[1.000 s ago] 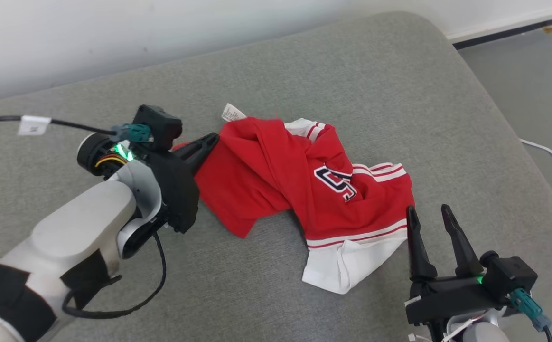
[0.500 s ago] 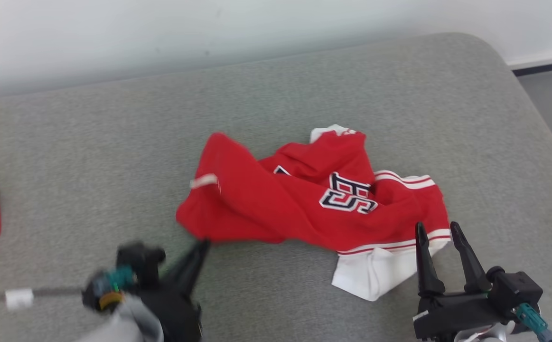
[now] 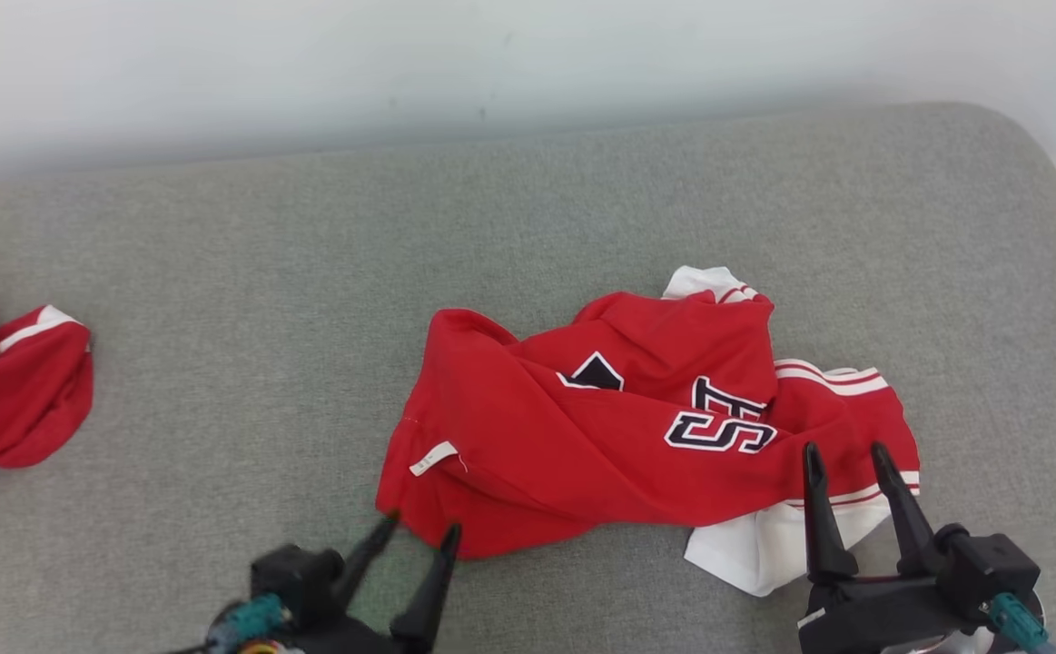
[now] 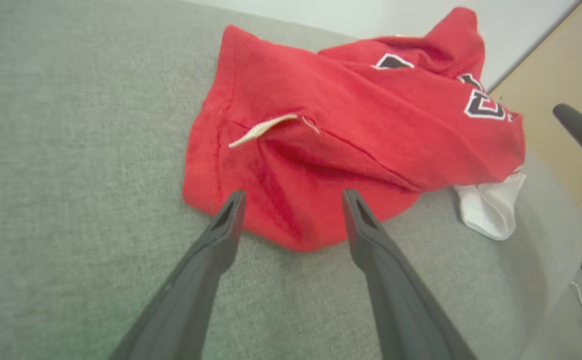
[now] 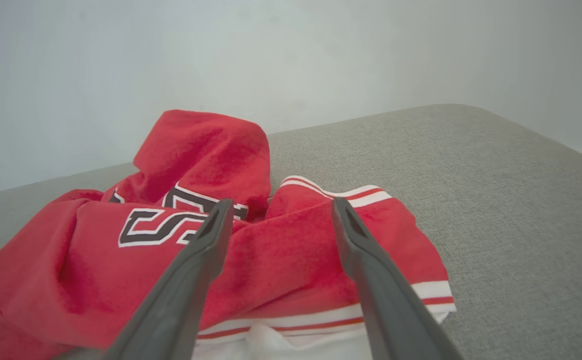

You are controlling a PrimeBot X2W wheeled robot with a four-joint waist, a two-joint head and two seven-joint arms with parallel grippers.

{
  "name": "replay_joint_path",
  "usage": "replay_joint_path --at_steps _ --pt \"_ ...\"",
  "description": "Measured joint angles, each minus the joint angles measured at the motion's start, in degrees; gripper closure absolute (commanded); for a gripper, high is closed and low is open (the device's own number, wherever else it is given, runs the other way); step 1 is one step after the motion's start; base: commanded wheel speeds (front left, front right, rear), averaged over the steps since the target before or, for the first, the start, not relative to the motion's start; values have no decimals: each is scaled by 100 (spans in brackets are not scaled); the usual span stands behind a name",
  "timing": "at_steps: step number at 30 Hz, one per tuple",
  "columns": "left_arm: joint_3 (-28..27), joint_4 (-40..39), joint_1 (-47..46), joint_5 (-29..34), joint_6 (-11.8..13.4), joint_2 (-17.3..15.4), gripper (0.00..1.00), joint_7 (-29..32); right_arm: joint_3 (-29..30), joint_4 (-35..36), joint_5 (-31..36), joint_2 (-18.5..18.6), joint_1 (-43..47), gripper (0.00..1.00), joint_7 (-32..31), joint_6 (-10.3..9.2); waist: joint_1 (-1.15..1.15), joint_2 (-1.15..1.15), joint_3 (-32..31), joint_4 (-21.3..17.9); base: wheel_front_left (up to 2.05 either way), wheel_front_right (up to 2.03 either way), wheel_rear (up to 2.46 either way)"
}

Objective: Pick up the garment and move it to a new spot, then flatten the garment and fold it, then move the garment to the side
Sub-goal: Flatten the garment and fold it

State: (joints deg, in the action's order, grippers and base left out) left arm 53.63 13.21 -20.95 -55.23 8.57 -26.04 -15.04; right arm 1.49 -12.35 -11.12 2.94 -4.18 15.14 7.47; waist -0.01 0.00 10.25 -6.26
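The left gripper (image 3: pixel 420 527) sits at 7 o'clock in the head view, jaws spread and holding nothing, its tips just at the near-left hem of the garment (image 3: pixel 600 445). A second red piece (image 3: pixel 10 391) lies well apart at its 10 o'clock, at the far left edge of the grey cushion (image 3: pixel 219 318). In the left wrist view the two fingers straddle the hem's rounded corner, with the white label (image 4: pixel 260 131) at 12 o'clock from them. The garment itself lies bunched right of centre: red folds heaped, dark lettering showing on top, a striped white band trailing toward 4 o'clock. The right gripper (image 3: pixel 843 450) at 5 o'clock is likewise open and empty, its tips over that striped band, and the right wrist view shows the fabric between and beneath the fingers. Judging by the crumpled heap, flattening is the step in hand and folding has not begun. The next move likely calls for the left gripper to pinch a single layer at the hem near the label and draw toward 9 o'clock while the right stays open, without catching the layers underneath.
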Motion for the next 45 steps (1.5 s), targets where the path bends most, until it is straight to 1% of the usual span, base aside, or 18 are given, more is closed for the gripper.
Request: replay_joint_path --at_steps 3,4,7,13,16,23,28,31,32,33,34,38,41,42,43,45 --pt "-380 -169 16 201 -35 -36 0 0 -20 -10 13 -3 81 0 0 0 0 0 -83 45 0 0 0" --pt "-430 -159 12 233 -51 -78 0 0 -27 -19 13 -2 85 0 0 0 0 0 -107 53 0 0 0" --pt "-508 -24 -87 313 -105 -237 0 1 -97 -43 13 -2 83 0 0 0 0 0 -155 34 0 0 0" --pt "-570 444 -641 313 -281 -313 0 269 -170 -65 4 -2 71 0 0 0 1 0 -145 -142 0 0 0" --pt "-539 771 -908 311 -454 -274 0 417 -169 -64 -23 -2 53 0 0 0 1 0 -97 -260 0 0 0" --pt "-371 1624 -1354 307 -758 -100 0 802 -180 -59 -96 -2 12 0 0 0 1 0 66 -560 0 0 0" --pt "-257 2113 -1500 281 -859 -43 0 1135 -179 -63 -154 -1 2 0 0 0 1 1 163 -766 0 0 0" --pt "-235 2251 -1601 254 -936 0 0 1271 -157 -47 -165 -1 5 0 0 0 1 0 200 -842 0 0 0" --pt "-216 2286 -1616 243 -967 21 15 1315 -136 -47 -165 -1 8 0 0 0 1 0 207 -849 0 0 0" --pt "-203 2318 -1639 235 -985 44 54 1322 -112 -46 -165 1 12 0 0 0 1 0 208 -843 0 0 0" --pt "-187 2359 -1675 242 -1004 57 100 1336 -103 -47 -165 0 13 0 0 0 1 0 205 -830 0 0 0" --pt "-142 2466 -1699 269 -1065 140 100 1321 -80 -44 -151 -2 14 0 0 0 1 0 171 -768 0 0 0" --pt "-229 2470 -1714 202 -1109 225 100 1146 -29 -19 -124 -2 21 0 0 0 1 1 128 -676 0 0 0" --pt "-293 2464 -1745 179 -1109 211 100 1043 -5 -11 -107 1 37 0 0 0 1 1 111 -638 0 0 0" --pt "-439 2397 -1865 171 -1110 105 100 851 18 -2 -66 -2 80 0 0 -1 1 1 71 -548 0 0 0" --pt "-589 2246 -1959 140 -1117 -21 100 680 43 3 -32 -1 109 0 0 0 1 0 28 -442 0 0 0"
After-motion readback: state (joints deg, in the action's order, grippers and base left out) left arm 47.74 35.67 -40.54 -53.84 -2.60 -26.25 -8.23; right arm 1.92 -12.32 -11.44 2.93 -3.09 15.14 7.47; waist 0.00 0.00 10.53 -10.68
